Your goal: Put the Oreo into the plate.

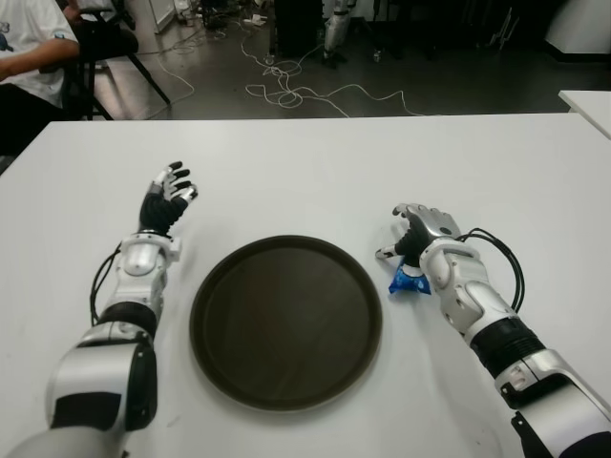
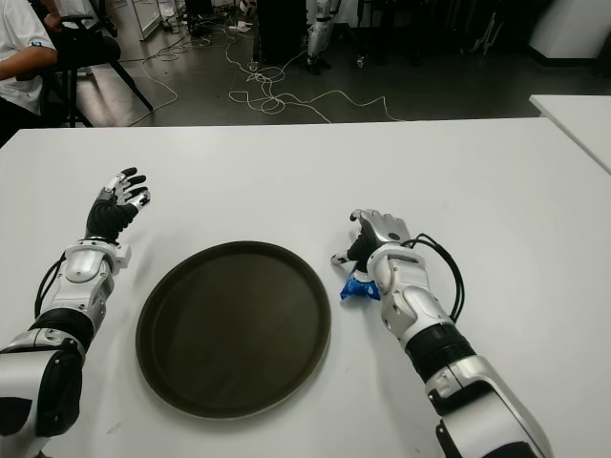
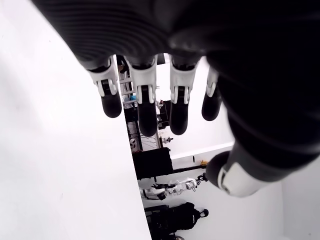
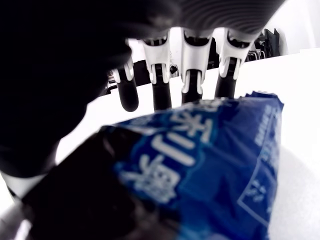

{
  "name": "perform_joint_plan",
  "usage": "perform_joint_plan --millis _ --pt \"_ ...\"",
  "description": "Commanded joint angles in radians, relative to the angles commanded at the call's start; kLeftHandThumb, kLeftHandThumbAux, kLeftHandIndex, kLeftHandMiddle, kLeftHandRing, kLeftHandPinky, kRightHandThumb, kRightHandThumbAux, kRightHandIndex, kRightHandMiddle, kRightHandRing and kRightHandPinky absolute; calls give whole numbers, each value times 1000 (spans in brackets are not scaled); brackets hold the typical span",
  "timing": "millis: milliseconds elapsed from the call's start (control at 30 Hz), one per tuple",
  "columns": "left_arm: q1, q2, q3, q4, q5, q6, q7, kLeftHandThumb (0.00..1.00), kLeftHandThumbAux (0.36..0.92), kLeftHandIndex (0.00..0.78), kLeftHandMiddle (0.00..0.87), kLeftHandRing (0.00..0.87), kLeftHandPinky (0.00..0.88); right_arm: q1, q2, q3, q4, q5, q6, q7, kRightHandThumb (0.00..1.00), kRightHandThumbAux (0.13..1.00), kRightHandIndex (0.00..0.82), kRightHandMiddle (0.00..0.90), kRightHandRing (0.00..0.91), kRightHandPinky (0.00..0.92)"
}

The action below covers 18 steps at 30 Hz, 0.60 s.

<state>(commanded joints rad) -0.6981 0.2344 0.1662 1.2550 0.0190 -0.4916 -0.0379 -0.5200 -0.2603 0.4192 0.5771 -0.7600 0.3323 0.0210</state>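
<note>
Oreo point(image 1: 409, 281): blue packet with white print, just beside the plate's right rim, outside it, under the right hand's wrist and palm; the right wrist view shows it point(image 4: 200, 165) filling the space below the palm.

Right hand point(image 1: 420, 232): to the right of the plate, palm down over the packet; fingers point(image 4: 191, 70) extend forward past the packet's far edge, straight and uncurled. Whether the palm or thumb presses on the packet cannot be told; no finger is seen wrapped around it.

Plate point(image 1: 286, 396): round, dark brown, with a low raised rim, nothing inside it; it lies flat in the middle of the near part of the worktop, between the two arms.

Left hand point(image 1: 168, 194): to the left of the plate and a little farther back than its far rim, raised with fingers point(image 3: 145, 102) spread and relaxed, holding nothing.

Worktop point(image 1: 315, 172): white and flat, carrying the plate and the packet.

Second white table point(image 1: 590, 103): only a corner shows, far right of the plate, apart from the worktop.

Floor point(image 1: 210, 91): dark, beyond the plate and the worktop's far edge, strewn with white cables point(image 1: 296, 91).

Person point(image 1: 29, 48): seated far behind and left of the plate, in a white shirt, partly out of view.
</note>
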Motion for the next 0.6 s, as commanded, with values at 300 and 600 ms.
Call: perform_joint_plan --millis 300,600 --pt "0 -3 1 2 -1 -4 0 0 681 132 178 143 104 0 -7 -1 5 4 -15 -13 0 659 231 240 251 234" --pt "1 -4 2 1 -2 -9 -2 0 677 120 171 141 105 0 -10 -2 1 1 -8 -15 0 656 230 243 253 248"
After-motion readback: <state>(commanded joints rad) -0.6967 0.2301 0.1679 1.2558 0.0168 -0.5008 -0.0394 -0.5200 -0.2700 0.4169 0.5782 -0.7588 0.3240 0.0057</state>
